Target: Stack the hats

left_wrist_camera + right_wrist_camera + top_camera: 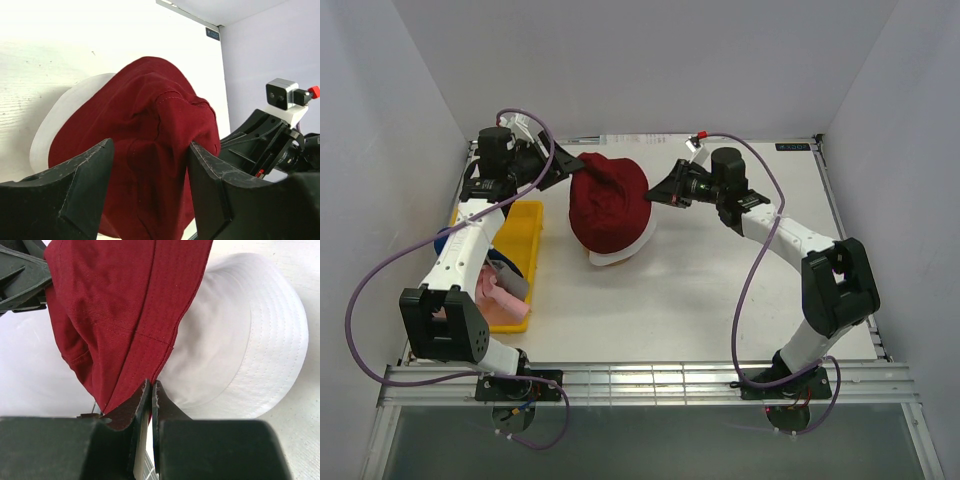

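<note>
Red hat [610, 205], atop white hat [240, 340], brim edge clenched in right fingers [169, 412], left fingers [82, 180] released astride it

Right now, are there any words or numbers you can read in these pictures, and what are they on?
Nothing here can be read.
Small dark rectangular label at the far edge of the white table: pale marks, too small to read.
Dark red fabric hat and white fabric hat beneath it: no writing shows.

A dark red hat [608, 200] overlies a white hat [240, 335].
</note>
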Robot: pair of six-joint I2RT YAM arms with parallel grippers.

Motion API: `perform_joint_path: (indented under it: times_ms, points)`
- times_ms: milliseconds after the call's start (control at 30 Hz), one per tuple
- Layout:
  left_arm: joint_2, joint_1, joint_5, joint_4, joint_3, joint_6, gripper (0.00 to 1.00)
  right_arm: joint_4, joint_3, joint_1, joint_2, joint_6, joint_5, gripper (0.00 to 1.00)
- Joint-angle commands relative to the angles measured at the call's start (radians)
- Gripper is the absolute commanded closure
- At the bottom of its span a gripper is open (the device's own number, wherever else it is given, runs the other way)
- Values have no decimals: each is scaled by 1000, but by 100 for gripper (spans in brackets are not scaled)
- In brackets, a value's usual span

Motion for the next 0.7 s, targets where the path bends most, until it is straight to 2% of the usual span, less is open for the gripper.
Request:
perform_joint_path:
  times_ms: [0,233,433,667]
  points:
    - [-37,9,-72,-38,9,-3,30,17,-2,-4,6,-25,-24,92]
    - [-50,26,-138,-63,-55,-38,32,-9,-2,-7,24,-40,-21,92]
    - [-91,43,-98,3,-109,-48,27,-29,1,-6,40,-54,-18,92]
    - [-111,48,-42,46,-77,-35,23,-51,9,-9,56,-62,-10,92]
